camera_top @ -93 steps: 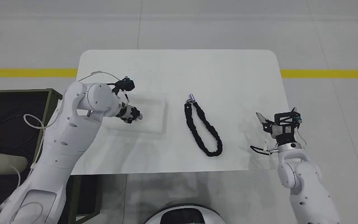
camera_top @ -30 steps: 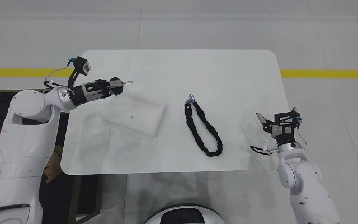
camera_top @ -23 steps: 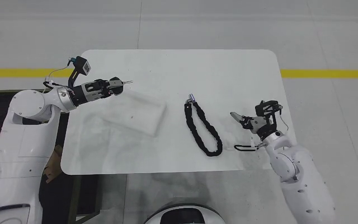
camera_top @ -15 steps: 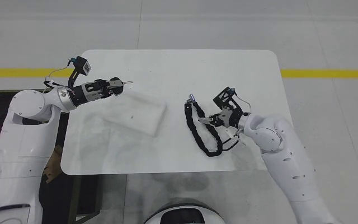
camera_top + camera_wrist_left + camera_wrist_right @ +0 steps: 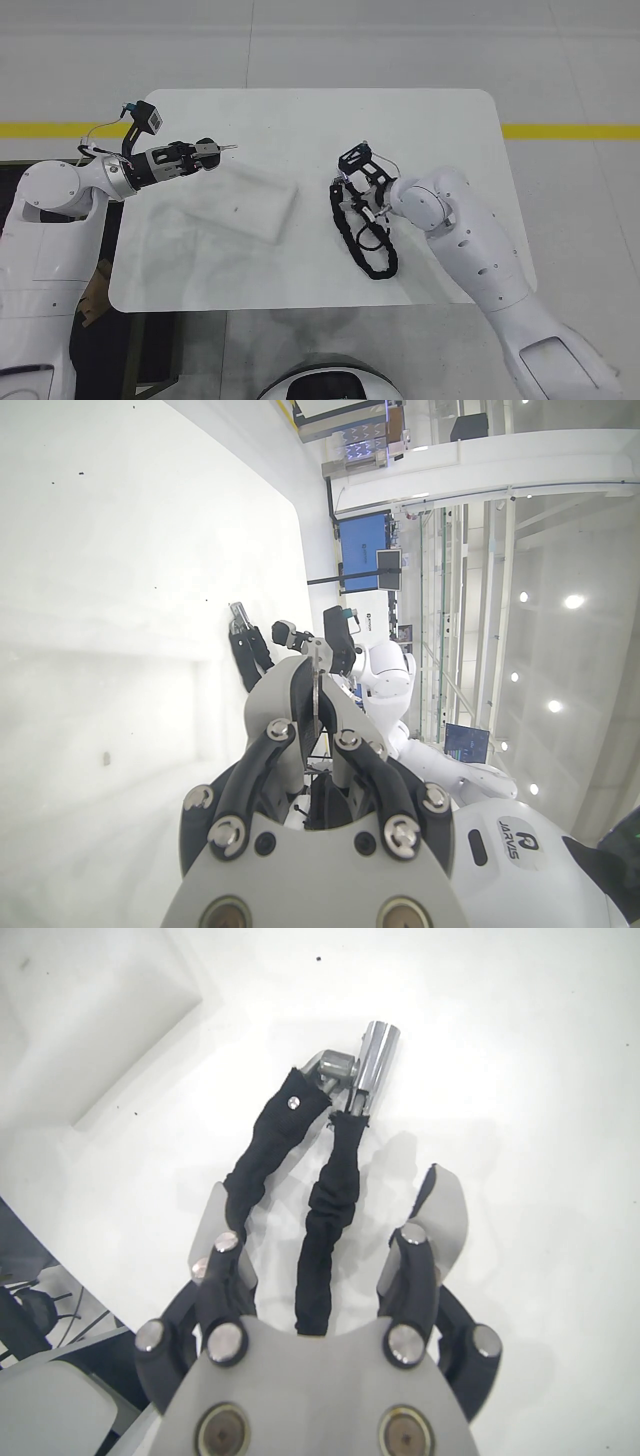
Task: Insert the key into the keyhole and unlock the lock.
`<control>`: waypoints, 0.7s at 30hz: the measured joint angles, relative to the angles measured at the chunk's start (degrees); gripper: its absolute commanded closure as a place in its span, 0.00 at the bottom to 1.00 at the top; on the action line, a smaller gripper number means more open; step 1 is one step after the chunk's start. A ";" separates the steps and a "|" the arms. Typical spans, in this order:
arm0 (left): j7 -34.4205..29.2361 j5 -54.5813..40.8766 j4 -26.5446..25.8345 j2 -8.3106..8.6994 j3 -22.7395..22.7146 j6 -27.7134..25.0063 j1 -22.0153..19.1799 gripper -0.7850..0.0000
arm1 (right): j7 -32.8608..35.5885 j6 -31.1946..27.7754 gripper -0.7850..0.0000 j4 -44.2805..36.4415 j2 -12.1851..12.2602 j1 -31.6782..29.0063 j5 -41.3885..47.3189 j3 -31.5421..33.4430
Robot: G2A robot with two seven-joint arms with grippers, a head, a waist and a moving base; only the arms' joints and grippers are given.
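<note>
The right gripper [image 5: 327, 1188] has travelled from the table's right edge inward to the lock. The left arm has held position over the last second. The lock [image 5: 372, 258], a looped chain in a black sleeve, lies flat near the table centre, with its metal cylinder [image 5: 377, 1060] at the far end. The right gripper's fingers are spread wide over the two sleeved strands just short of the cylinder, and they grasp nothing. The key [image 5: 316, 680] is clamped edge-on in the left gripper [image 5: 207, 152] above the table's left side, well apart from the lock. A white pad [image 5: 255, 200] lies between them on the table [image 5: 420, 120].
</note>
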 measured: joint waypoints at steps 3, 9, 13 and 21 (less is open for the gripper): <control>0.00 0.00 0.00 0.00 0.00 0.00 0.00 1.00 | 0.47 0.66 0.53 2.30 -1.04 1.65 -0.53 -0.82; 0.00 0.00 0.00 0.00 0.00 0.00 0.00 1.00 | 2.10 1.48 0.58 6.00 -2.98 3.77 -3.45 -2.34; 0.00 0.00 0.00 0.00 0.00 0.00 0.00 1.00 | 1.76 1.47 0.58 7.85 -4.06 4.12 -4.34 -2.27; 0.00 0.00 0.00 0.00 0.00 0.00 0.00 1.00 | 0.23 1.06 1.00 10.59 -5.69 3.61 -6.48 -0.85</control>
